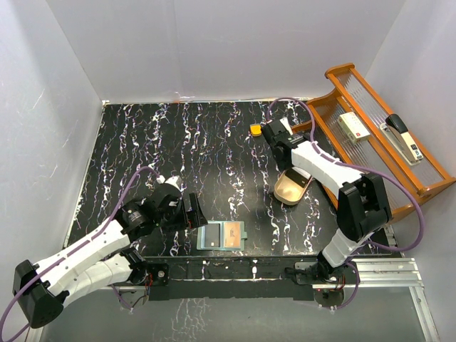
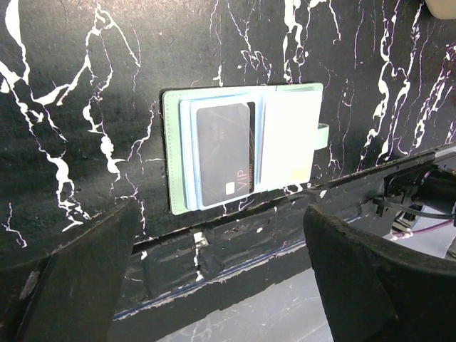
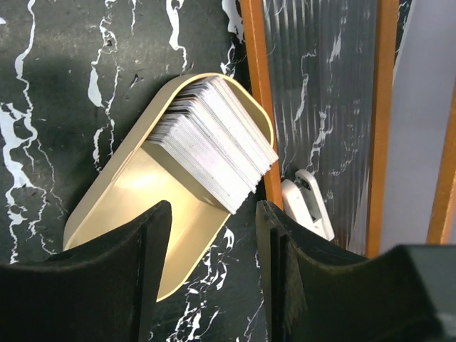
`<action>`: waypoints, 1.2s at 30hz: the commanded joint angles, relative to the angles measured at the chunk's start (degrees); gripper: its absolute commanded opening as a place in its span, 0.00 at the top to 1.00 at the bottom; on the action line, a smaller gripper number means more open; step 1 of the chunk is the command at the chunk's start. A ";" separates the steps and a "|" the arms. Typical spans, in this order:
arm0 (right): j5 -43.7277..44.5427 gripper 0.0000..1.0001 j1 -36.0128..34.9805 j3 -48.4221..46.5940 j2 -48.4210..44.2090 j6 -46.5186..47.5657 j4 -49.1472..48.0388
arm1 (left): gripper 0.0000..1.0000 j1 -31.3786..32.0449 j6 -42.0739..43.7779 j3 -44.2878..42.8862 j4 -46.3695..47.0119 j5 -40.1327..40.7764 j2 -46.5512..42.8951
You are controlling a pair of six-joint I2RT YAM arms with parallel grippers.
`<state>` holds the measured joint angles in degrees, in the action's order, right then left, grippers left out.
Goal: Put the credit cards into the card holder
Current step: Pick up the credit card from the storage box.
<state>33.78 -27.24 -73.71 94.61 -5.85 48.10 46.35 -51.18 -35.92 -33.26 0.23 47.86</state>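
Observation:
The pale green card holder (image 1: 241, 237) lies open near the table's front edge, with a dark card (image 1: 226, 234) in its inner pocket. In the left wrist view the card holder (image 2: 292, 135) and the dark "VIP" card (image 2: 224, 153) lie just ahead of my left gripper (image 2: 221, 285), which is open and empty. It sits left of the holder in the top view (image 1: 192, 211). A stack of credit cards (image 3: 214, 142) leans in a tan oval dish (image 3: 121, 206). My right gripper (image 3: 214, 249) is open and empty, hovering close to the stack. In the top view the right gripper (image 1: 274, 135) is at the back right.
The tan dish (image 1: 291, 187) lies under the right forearm. A small orange block (image 1: 255, 129) sits at the back. An orange wooden rack (image 1: 335, 117) at the right holds a stapler (image 1: 402, 137) and a white box (image 1: 353, 125). A white plastic object (image 3: 306, 206) lies by the rack's edge (image 3: 256, 85).

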 commanded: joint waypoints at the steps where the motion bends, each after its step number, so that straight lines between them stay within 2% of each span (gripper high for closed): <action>1: 0.76 0.50 1.29 -0.16 -0.39 6.26 -5.63 | 0.01 0.31 3.30 -2.45 -2.43 1.25 -0.01; 21: -2.12 0.48 3.86 -0.83 7.42 9.90 -5.11 | 0.01 0.29 3.01 -2.27 -2.40 1.37 -0.09; 27: -0.37 0.47 4.34 -2.47 9.76 10.23 -3.66 | 0.01 0.30 1.69 -1.10 -2.24 2.11 -1.33; 36: 1.95 0.55 4.59 -2.89 9.33 9.75 -3.46 | 0.01 0.32 1.69 -0.99 -2.08 2.32 -0.92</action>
<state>32.97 -23.07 -73.87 105.41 3.55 45.69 46.35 -49.52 -36.34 -34.59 1.54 47.40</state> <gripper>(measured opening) 0.471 0.984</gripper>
